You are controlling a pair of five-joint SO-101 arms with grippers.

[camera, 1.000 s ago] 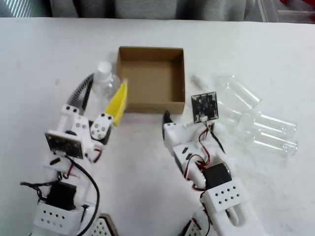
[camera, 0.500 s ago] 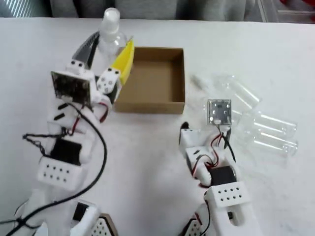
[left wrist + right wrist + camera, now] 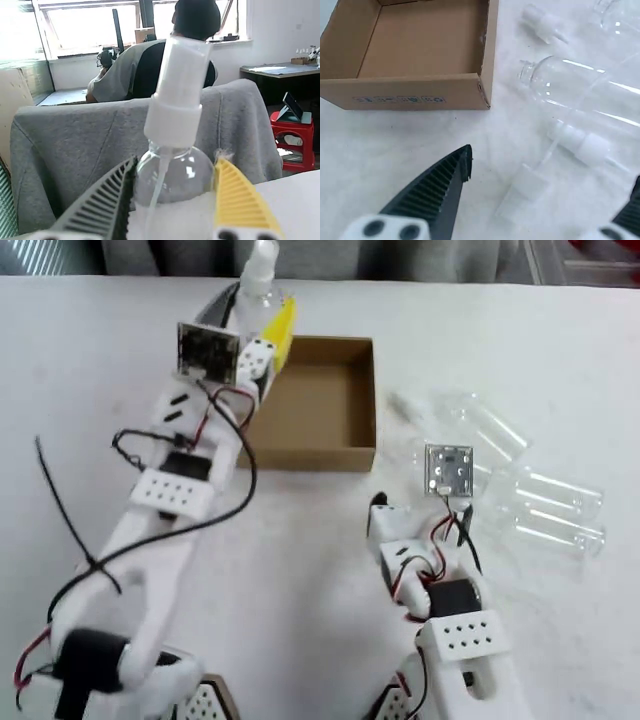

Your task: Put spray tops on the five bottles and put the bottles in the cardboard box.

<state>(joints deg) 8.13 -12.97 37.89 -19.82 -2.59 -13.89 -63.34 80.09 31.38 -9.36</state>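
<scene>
Roughly one fifth of the job looks done: a single bottle [image 3: 262, 285] wears its spray top [image 3: 177, 95] and is pinched in the left gripper [image 3: 255, 302], held aloft off the far-left corner of the box [image 3: 310, 455], close to the table's [image 3: 80, 360] far edge. No bottle has gone into the box, which sits open near the middle of that far edge. By the look of it, the carried bottle has yet to be lowered inside, and the others must be capped and packed. The spare bottles [image 3: 550, 510] lie on their sides in a loose cluster toward the table's right edge, well apart from the left arm; their clear plastic makes an exact count hard from above. The right gripper [image 3: 547, 172] hangs over the table between the box and that cluster, fingers spread wide and holding nothing. From the left wrist, the fit of the top shows plainly: collar down on the neck, dip tube running into the bottle, black finger [image 3: 107, 197] and yellow finger [image 3: 237, 200] pressed against its shoulders, a grey cloth [image 3: 70, 145] behind. From the right wrist comes what the high view cannot give: an uncapped neck [image 3: 526, 70], a loose top [image 3: 582, 142] lying just beside it, and another loose top [image 3: 541, 22] farther off. Only the high view places arms, box and bottles together.
</scene>
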